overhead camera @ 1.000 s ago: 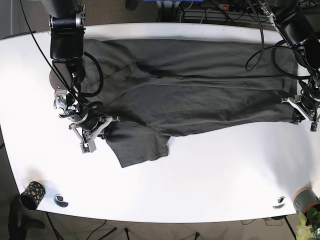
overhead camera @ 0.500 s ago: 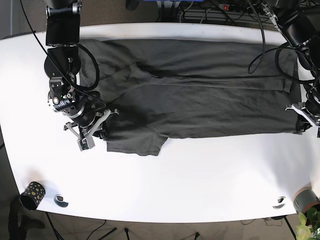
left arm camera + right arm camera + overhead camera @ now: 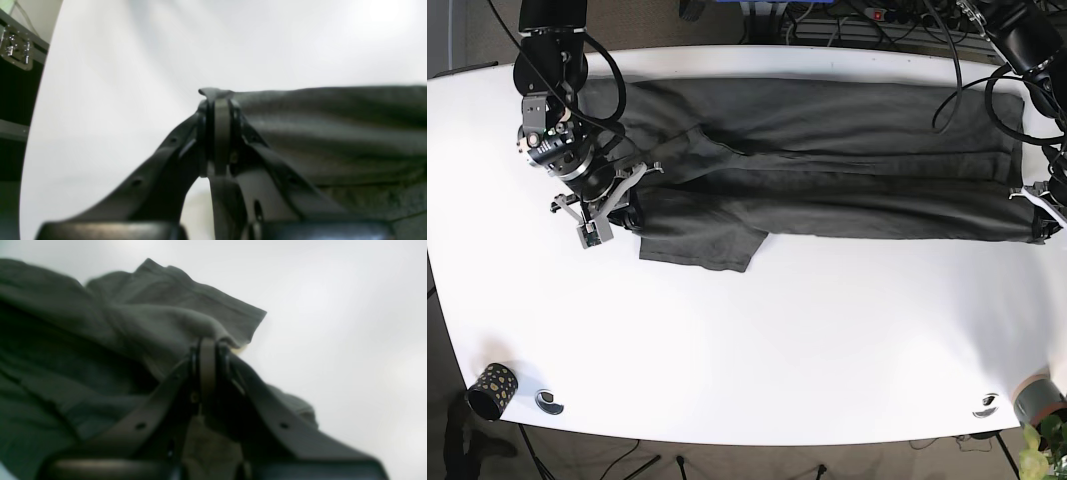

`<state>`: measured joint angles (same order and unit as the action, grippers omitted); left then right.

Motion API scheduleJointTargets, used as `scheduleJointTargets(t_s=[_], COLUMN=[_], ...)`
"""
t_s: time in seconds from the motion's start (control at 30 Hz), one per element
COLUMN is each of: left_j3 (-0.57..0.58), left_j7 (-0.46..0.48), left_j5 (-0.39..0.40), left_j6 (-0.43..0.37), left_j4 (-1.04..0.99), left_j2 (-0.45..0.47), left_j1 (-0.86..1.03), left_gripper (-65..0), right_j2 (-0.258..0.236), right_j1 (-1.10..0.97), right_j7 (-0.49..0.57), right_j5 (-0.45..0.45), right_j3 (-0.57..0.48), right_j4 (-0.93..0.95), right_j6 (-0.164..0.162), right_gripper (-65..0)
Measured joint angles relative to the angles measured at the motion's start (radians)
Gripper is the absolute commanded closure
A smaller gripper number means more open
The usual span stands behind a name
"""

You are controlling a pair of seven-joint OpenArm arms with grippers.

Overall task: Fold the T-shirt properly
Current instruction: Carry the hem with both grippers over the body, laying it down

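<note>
My right gripper [image 3: 208, 350] is pinched tight on the dark T-shirt [image 3: 827, 170] near its sleeve, and my left gripper [image 3: 218, 100] is pinched tight on the hem corner. I see the shirt lying long across the white table [image 3: 827, 340], between my two arms.

lab | white table [image 3: 827, 340] | cables [image 3: 847, 15] behind | equipment case [image 3: 16, 50]

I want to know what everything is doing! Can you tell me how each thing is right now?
T-shirt: spread across the table, near edge lifted and partly folded.
Left gripper: shut on the T-shirt's edge.
Right gripper: shut on the T-shirt by the sleeve.
Patterned cup: standing upright.
</note>
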<state>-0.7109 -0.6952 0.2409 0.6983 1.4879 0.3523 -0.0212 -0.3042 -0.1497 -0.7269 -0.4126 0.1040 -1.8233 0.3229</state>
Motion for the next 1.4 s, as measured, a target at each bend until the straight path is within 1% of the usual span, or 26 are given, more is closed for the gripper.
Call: scheduleJointTargets(t_s=[0.13, 0.23, 0.43, 0.53, 0.93, 1.03, 1.1, 1.13, 1.17, 1.2, 1.23, 1.3, 1.33, 1.37, 1.4], left_j3=[-0.006, -0.031, -0.047, -0.064, -0.07, -0.07, -0.066, -0.066, -0.065, -0.062, -0.056, -0.034, -0.021, -0.011, -0.002], left_j7=[0.002, -0.001, 0.0, 0.0, 0.003, 0.005, 0.006, 0.005, 0.004, 0.003, 0.003, 0.003, 0.003, 0.003, 0.004], left_j5=[0.006, 0.006, 0.005, 0.007, 0.008, 0.011, 0.006, 0.005, 0.003, 0.002, -0.001, -0.004, -0.005, 0.001, 0.008], left_j6=[0.002, 0.002, 0.002, 0.002, 0.002, 0.002, 0.002, 0.002, 0.002, 0.002, 0.002, 0.001, 0.001, 0.001, 0.002], left_j4=[0.0, 0.0, 0.0, 0.0, 0.002, 0.002, 0.002, 0.002, 0.002, 0.002, 0.002, 0.002, 0.002, 0.002, 0.002], left_j2=[-0.005, -0.007, -0.005, -0.008, 0.0, 0.012, 0.017, 0.017, 0.017, 0.017, 0.018, 0.023, 0.026, 0.029, 0.034], left_j1=[0.036, 0.059, 0.101, 0.115, 0.231, 0.257, 0.275, 0.281, 0.286, 0.291, 0.293, 0.293, 0.292, 0.29, 0.29], left_gripper=[0.0, 0.0, 0.0, 0.0, 0.0, 0.0, 0.0, -1.1, -5.6, -13.3, -19.6, -37.5, -45.6, -51.9, -56.2], right_j2=[-0.001, 0.008, 0.005, 0.005, 0.008, 0.027, 0.049, 0.053, 0.058, 0.061, 0.063, 0.066, 0.071, 0.08, 0.093], right_j1=[-0.071, -0.105, -0.166, -0.189, -0.284, -0.292, -0.295, -0.296, -0.297, -0.298, -0.301, -0.306, -0.309, -0.31, -0.309], right_j7=[-0.003, -0.002, -0.004, 0.0, 0.0, 0.001, 0.001, 0.001, 0.0, 0.003, 0.007, 0.007, 0.008, 0.008, 0.008], right_j5=[0.009, 0.0, 0.006, 0.0, 0.001, 0.002, 0.013, 0.013, 0.013, 0.013, 0.013, 0.01, 0.004, 0.011, 0.018], right_j3=[0.005, 0.035, 0.082, 0.099, 0.102, 0.106, 0.106, 0.105, 0.105, 0.105, 0.108, 0.133, 0.151, 0.165, 0.179], right_j4=[-0.061, -0.084, -0.119, -0.129, -0.131, -0.131, -0.127, -0.125, -0.121, -0.115, -0.111, -0.11, -0.111, -0.114, -0.117], right_j6=[-0.005, 0.0, -0.005, 0.001, 0.0, 0.0, -0.004, -0.003, -0.002, -0.001, -0.004, 0.0, -0.001, -0.006, -0.009], right_gripper=[0.0, 0.0, 0.0, 0.0, 0.0, 0.0, -6.2, -10.8, -17.3, -24.9, -29.8, -40.9, -45.0, -47.9, -49.8])
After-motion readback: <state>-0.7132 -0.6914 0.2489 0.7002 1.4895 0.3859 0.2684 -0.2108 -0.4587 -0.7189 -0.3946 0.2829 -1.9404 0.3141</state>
